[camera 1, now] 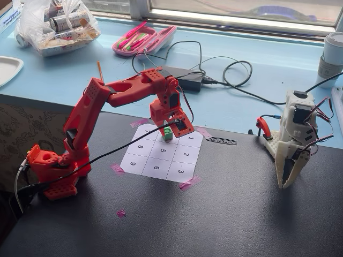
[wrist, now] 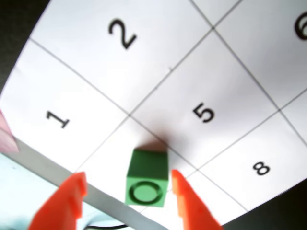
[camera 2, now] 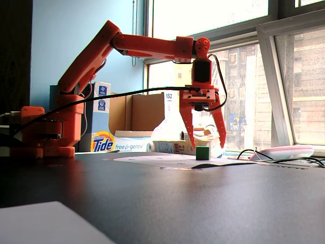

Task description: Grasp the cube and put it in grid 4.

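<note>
One cube [wrist: 147,178] is in play, bright green with a dark ring on one face, and it sits on the paper between the two tips of the claw [wrist: 127,189], which is spread with a gap on either side in the wrist view. By my reading the placing looks done: the cube rests in the cell next to 1, 5 and 7's row, which should be grid 4 [camera 1: 163,140] (its digit is hidden by the cube and claw, so this is inferred from the neighbours). What seems left is only lifting the claw clear. Counting: one red arm [camera 1: 107,101], one claw, one cube, one sheet [camera 1: 161,155] of nine cells on the dark worktop [camera 1: 225,214], and one idle white arm [camera 1: 295,139] well off to the claw's side.
</note>
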You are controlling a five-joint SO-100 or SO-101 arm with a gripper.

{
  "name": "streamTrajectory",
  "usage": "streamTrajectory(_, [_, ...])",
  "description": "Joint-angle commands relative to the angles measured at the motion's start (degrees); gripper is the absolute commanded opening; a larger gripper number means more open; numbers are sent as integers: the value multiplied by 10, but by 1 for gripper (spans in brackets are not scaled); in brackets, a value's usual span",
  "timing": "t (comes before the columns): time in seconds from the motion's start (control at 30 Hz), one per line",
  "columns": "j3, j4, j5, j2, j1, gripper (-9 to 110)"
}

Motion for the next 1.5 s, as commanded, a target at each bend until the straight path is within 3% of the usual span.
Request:
streamTrajectory(0.0, [-38, 11, -16, 78, 15, 28])
streamTrajectory(0.3, [-39, 63, -78, 318, 107, 28])
streamTrajectory(0.6, [10, 33, -176, 499, 313, 26])
streamTrajectory(0.77, [166, -105, -217, 616, 429, 14])
streamTrajectory(0.9, [304, -192, -228, 700, 464, 0])
streamTrajectory(1.07, [483, -297, -223, 802, 476, 0])
streamTrajectory(1.47, [790, -210, -87, 882, 513, 0])
